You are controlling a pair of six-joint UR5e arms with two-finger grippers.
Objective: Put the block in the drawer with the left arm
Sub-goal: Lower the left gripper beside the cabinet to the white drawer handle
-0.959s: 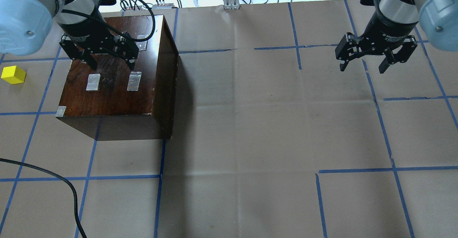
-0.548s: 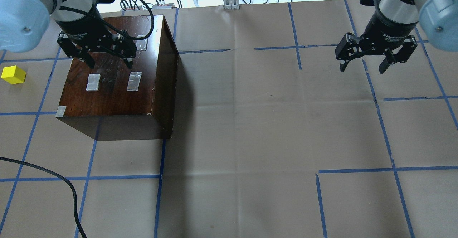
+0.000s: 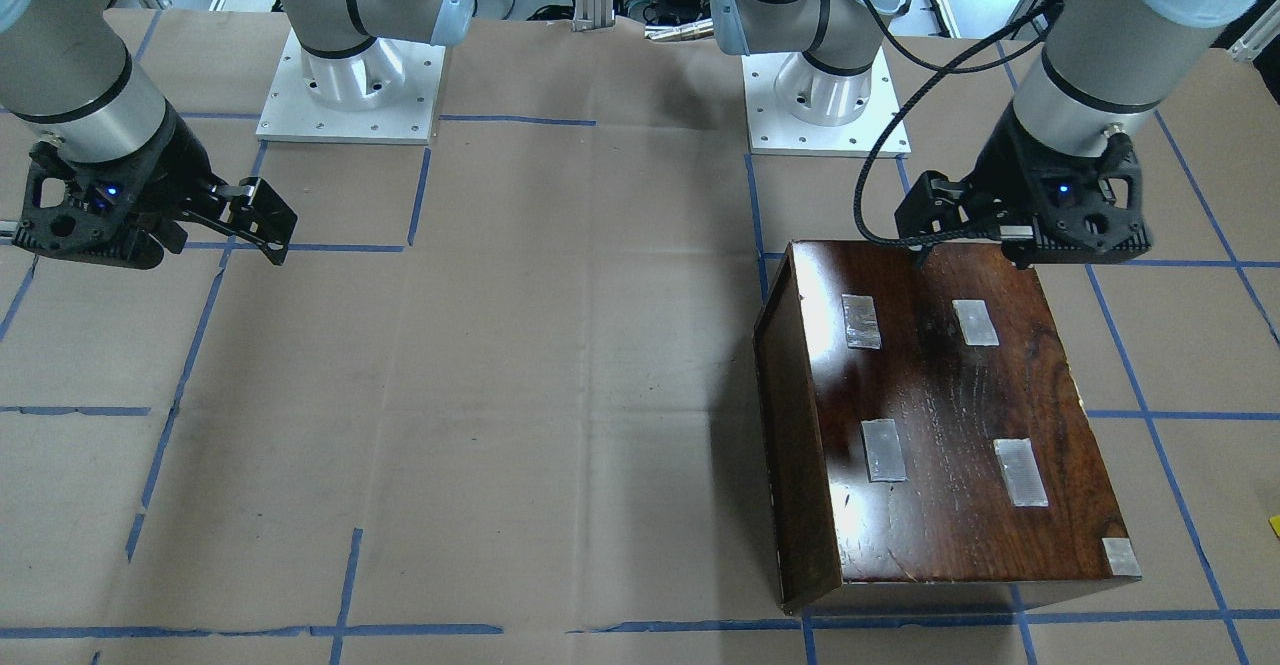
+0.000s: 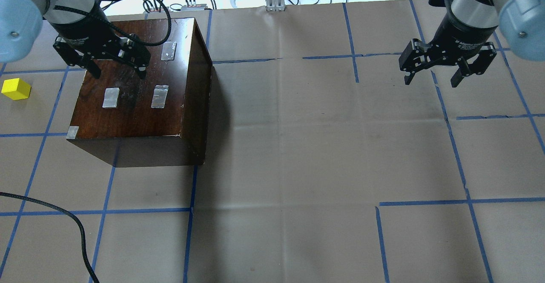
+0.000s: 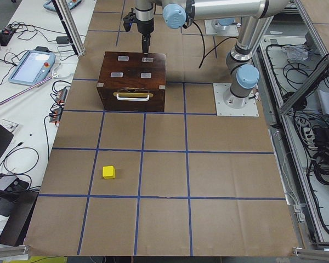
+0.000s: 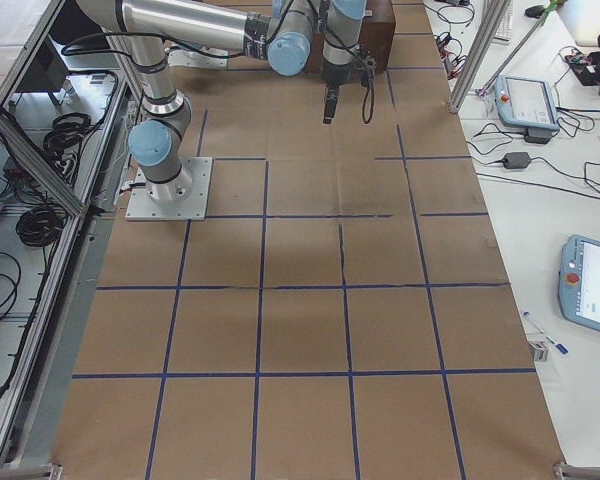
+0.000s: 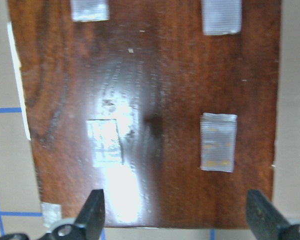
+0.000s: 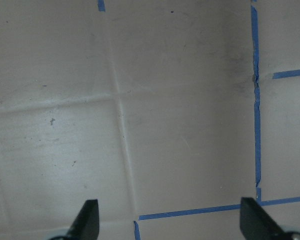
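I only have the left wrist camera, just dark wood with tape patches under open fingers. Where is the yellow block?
Observer: The block lies on the table paper, well apart from the cabinet, out on the side its handled front faces.
Operator: Is the drawer open?
Observer: No, the drawer is shut, as the exterior left view shows.
Operator: And the other arm?
Observer: The right gripper hangs open over bare paper, holding nothing.

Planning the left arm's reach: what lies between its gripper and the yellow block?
Overhead view: below the left gripper the cabinet top, then bare paper crossed by one blue tape line up to the block.
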